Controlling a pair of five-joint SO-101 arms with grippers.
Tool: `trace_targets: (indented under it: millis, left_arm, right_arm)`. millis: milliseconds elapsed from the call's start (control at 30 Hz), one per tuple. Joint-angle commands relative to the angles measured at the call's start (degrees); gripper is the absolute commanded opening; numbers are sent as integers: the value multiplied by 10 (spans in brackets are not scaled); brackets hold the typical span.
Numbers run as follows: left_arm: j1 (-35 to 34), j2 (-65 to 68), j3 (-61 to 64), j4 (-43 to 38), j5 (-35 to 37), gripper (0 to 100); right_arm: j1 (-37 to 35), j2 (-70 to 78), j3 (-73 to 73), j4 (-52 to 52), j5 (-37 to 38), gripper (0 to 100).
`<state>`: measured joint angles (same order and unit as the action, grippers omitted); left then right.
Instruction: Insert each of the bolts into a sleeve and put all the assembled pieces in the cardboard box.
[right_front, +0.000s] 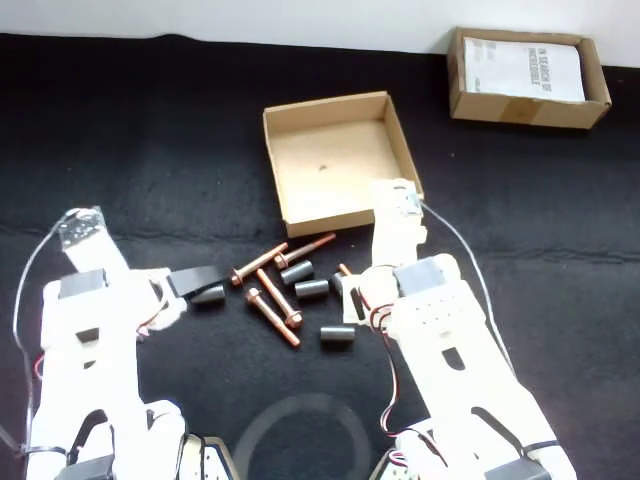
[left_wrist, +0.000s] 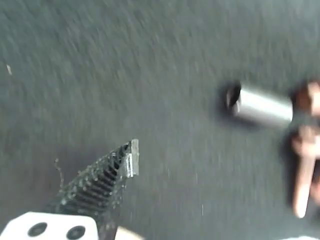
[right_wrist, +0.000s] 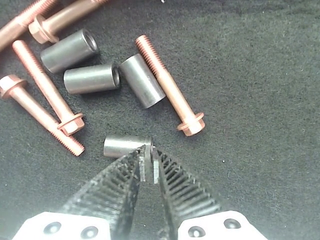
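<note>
The black counter (right_front: 150, 150) carries everything, and both arms are low over it. The cardboard box (right_front: 325, 103) stands open in the middle at the far side, close to the parts. I see no bolt and no sleeve inside it. A second box (right_front: 500, 106), with a paper in it, stands at the far right corner.

Between the arms the parts lie loose. I count five copper bolts, for example the bolt (right_wrist: 170, 82) nearest to the right arm. I also count five dark sleeves. All the bolts lie bare on the cloth and none is inside a sleeve.

The right end effector (right_wrist: 150, 165) has its fingers pressed almost together and pinches nothing. Its tips are just beside one sleeve (right_wrist: 125, 146), touching or nearly so. The left end effector (right_front: 215, 280) seems spread, because the left wrist view shows one finger (left_wrist: 107, 172) alone over bare cloth. It holds nothing, and a lone sleeve (left_wrist: 262, 105) lies near it.

In my judgement the task is at its very beginning: all five insertions and all the placing in the box are left to do.
</note>
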<state>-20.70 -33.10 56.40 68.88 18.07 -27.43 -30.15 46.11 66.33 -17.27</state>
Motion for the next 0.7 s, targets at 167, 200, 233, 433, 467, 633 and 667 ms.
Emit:
trace_targets:
  millis: [167,200,233,433,467,633,667]
  left_arm:
    - [43,2,-297,256,131,752]
    - [43,2,-337,267,141,752]
    - [44,0,-370,273,148,752]
    - [56,-1,-429,279,164,753]
    - [61,-1,-429,287,169,753]
    - [73,-12,-421,321,97,751]
    - [73,-18,-416,321,86,751]
  right_arm:
    - [-3,2,-7,-5,-1,9]
    - [-3,2,-6,-5,-1,9]
    - [-3,0,-4,-5,-1,9]
    - [-3,-4,-5,0,-1,9]
    - [-3,-4,-5,0,-1,9]
    - [-2,-4,-7,0,-1,9]
    - [-2,-4,-7,0,-1,9]
